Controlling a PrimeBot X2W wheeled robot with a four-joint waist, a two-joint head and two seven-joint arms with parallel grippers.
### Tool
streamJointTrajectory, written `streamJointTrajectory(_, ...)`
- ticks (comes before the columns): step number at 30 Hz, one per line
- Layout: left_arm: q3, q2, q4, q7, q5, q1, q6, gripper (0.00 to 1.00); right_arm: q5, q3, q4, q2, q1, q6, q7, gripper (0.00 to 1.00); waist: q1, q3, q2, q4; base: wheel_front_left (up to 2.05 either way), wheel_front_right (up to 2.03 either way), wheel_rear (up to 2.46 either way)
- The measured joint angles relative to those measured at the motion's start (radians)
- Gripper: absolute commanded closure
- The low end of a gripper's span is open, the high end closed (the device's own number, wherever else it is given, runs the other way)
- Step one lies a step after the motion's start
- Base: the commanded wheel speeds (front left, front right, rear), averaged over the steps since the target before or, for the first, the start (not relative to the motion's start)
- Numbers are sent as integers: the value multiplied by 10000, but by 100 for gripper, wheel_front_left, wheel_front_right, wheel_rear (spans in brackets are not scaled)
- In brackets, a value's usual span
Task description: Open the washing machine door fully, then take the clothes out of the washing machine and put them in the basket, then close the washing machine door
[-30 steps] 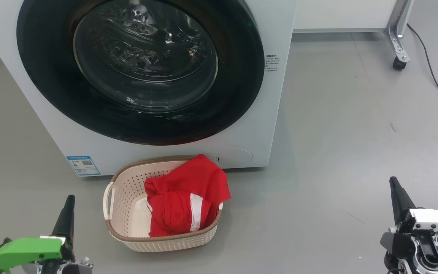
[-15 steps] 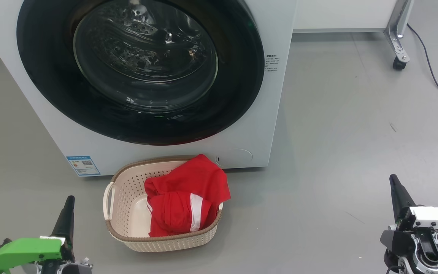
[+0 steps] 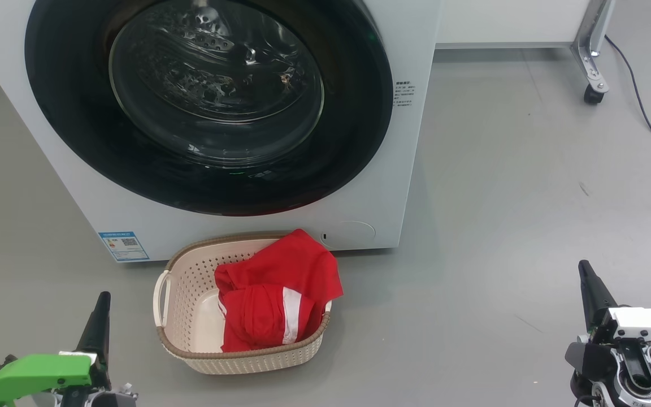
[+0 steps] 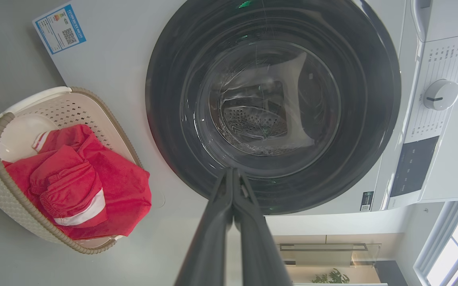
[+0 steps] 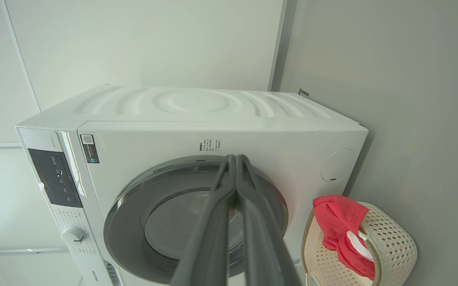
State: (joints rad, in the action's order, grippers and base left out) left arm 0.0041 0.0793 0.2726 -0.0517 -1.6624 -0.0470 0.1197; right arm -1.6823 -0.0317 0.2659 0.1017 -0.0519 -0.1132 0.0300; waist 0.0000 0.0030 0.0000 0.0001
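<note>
The white washing machine (image 3: 359, 186) stands before me, and its round glossy black door (image 3: 207, 102) lies flat against the front, glass window bulging. On the floor just in front sits the cream basket (image 3: 184, 282), with the red white-striped clothes (image 3: 277, 291) piled in its right half and draped over the rim. My left gripper (image 3: 102, 299) rests low at the left, fingers pressed together with nothing between them (image 4: 233, 171). My right gripper (image 3: 585, 268) hangs low at the far right, also shut and empty (image 5: 235, 159). Both are well away from door and basket.
Grey floor spreads to the right of the machine. A metal frame leg on a castor (image 3: 592, 93) stands at the back right, with a dark cable (image 3: 642, 107) trailing beside it. The machine's control panel and dial (image 4: 439, 94) sit at its top.
Nothing has moved.
</note>
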Motion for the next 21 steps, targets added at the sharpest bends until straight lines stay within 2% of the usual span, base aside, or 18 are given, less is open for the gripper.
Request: streamJointTrajectory(21,23,0,40,0,0,-11,2,100,0,-25,48,-4,-9,-19,2,100,0,-2,0,0,0,0,0)
